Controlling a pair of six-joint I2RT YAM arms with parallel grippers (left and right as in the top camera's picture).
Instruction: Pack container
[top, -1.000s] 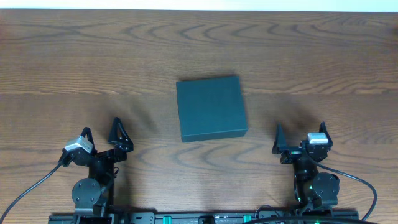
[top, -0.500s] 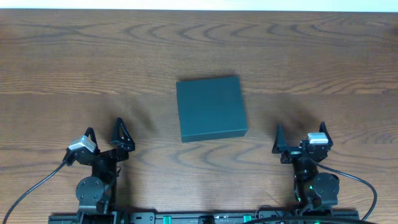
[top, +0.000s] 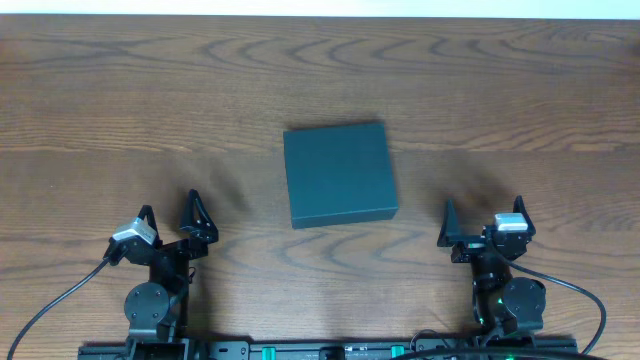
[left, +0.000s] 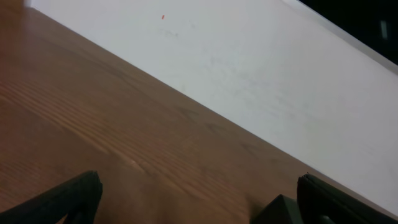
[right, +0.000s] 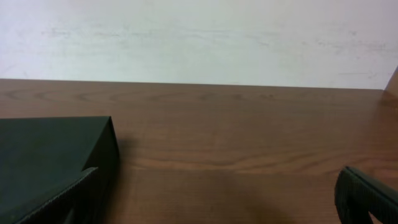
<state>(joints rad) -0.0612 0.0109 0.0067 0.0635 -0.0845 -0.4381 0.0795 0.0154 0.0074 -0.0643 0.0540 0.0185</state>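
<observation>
The dark teal-green container (top: 339, 175) lies closed in the middle of the wooden table. Its side also shows at the left of the right wrist view (right: 56, 155), and one corner shows in the left wrist view (left: 281, 210). My left gripper (top: 172, 215) is open and empty near the front edge, left of the container. My right gripper (top: 482, 212) is open and empty near the front edge, right of the container. Neither gripper touches the container.
The wooden table (top: 150, 100) runs back to a white wall (right: 199, 37). Black cables (top: 50, 300) trail from both wrists at the front edge. No other objects show.
My left arm has lowered slightly. The right arm and the container have not moved.
</observation>
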